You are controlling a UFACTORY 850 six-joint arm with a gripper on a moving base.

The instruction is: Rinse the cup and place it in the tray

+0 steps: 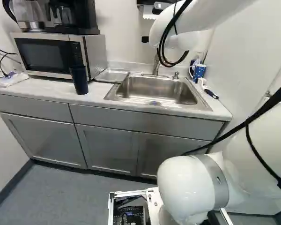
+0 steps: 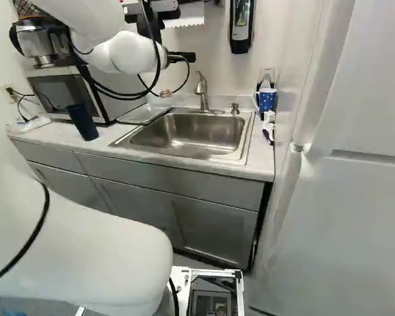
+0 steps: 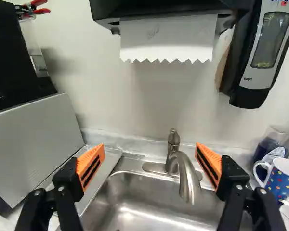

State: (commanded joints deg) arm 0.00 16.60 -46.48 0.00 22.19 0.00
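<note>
My gripper [image 2: 183,57] shows as a black part past the white wrist in the right base view. In the wrist view the gripper [image 3: 150,166] is open, its orange pads wide apart with nothing between them. A dark blue tumbler [image 1: 78,79] stands upright on the counter before the microwave. A blue dotted mug [image 3: 281,177] stands beyond one finger, right of the sink. The shallow metal tray [image 1: 112,75] lies between microwave and sink; in the wrist view one finger partly covers the tray [image 3: 108,166]. The sink [image 1: 155,91] shows bare metal inside.
The faucet [image 3: 183,173] rises at the sink's back, ahead of the gripper. A paper towel dispenser [image 3: 168,33] and soap dispenser [image 3: 265,53] hang on the wall. The microwave [image 1: 56,54] carries a coffee maker [image 1: 72,16]. A brush [image 1: 210,93] lies near the mug.
</note>
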